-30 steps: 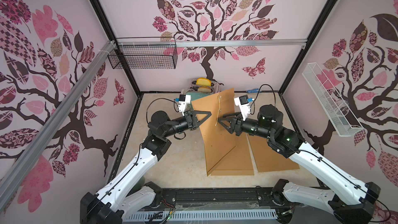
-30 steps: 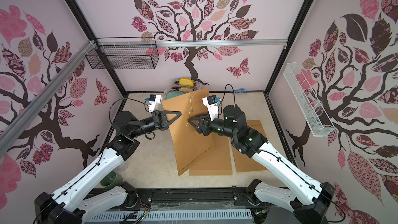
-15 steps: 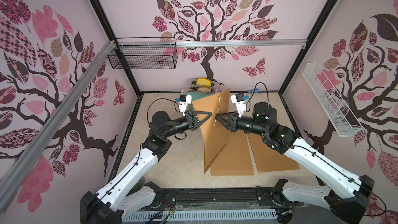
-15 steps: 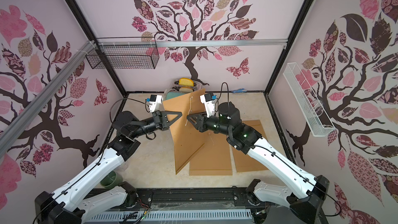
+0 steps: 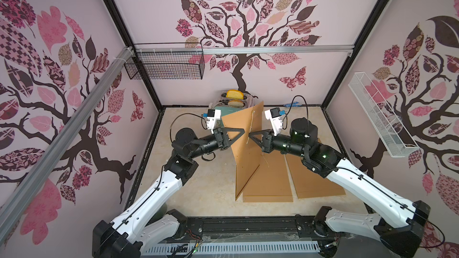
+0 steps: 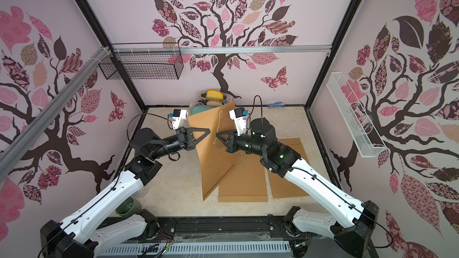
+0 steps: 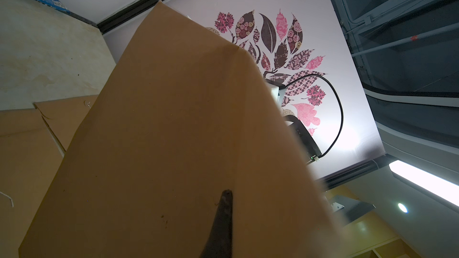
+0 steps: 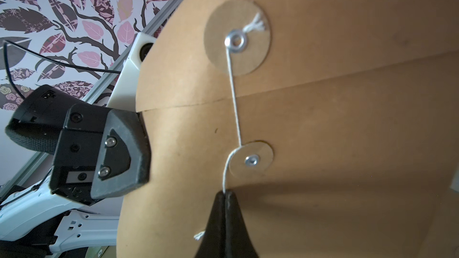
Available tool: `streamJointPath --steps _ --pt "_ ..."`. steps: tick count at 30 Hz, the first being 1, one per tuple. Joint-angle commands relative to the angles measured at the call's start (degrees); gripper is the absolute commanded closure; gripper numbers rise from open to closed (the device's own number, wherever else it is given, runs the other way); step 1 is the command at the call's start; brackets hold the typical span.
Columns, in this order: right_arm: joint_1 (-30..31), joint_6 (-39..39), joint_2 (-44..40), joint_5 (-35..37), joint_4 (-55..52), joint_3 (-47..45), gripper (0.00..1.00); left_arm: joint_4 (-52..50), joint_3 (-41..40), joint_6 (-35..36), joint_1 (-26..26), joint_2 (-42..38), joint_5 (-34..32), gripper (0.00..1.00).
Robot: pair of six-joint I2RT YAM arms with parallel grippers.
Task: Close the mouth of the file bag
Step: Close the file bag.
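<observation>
In a top view the file bag (image 5: 244,167) is held up clear of the table (image 5: 198,184), its side pinched in the closed left gripper (image 5: 243,131); in the left wrist view that thin hold on bare paper looks liable to slip; in the right wrist view the right gripper (image 8: 226,196), clamped on the string (image 8: 234,110) just past the lower button (image 8: 252,161), could tug it loose.

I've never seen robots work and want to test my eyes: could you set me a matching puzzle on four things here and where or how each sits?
1. string
2. raised file bag
3. rightmost file bag
4. black wire basket

A. hangs on the back wall
B. lies flat on the table
C. pinched in the right gripper
D. held upright by the left gripper

Pairs: 1-C, 2-D, 3-B, 4-A.
</observation>
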Motion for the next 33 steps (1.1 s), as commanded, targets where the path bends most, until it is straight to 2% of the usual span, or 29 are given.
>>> streamJointPath --steps 1,17,23,25,27,29,33 --pt "0.4 -1.3 -0.8 0.8 -1.0 -0.4 1.00 1.8 1.8 0.6 -0.8 -0.1 0.9 1.00" --pt "0.2 -3.9 -0.6 1.9 -4.3 -1.7 1.00 1.9 1.6 0.3 -0.8 -0.8 0.9 1.00" --pt "0.2 -2.7 -2.7 -0.6 -2.2 -3.5 1.00 1.9 1.0 0.3 -0.9 -0.6 1.2 1.00" --pt "0.2 -2.6 -3.2 -0.6 -2.0 -3.8 0.94 1.9 1.0 0.3 -0.8 -0.7 1.3 1.00" --pt "0.2 -3.0 -2.6 -0.9 -2.5 -3.4 0.82 2.2 1.0 0.2 -0.8 -0.6 1.3 1.00" --pt "0.2 -2.8 -1.8 -1.8 -2.8 -3.0 0.75 2.2 0.9 0.1 -0.8 -0.6 1.3 1.00" --pt "0.2 -2.1 -0.7 -2.1 -2.0 -2.8 0.71 2.2 1.0 0.1 -0.8 -1.1 1.3 1.00"
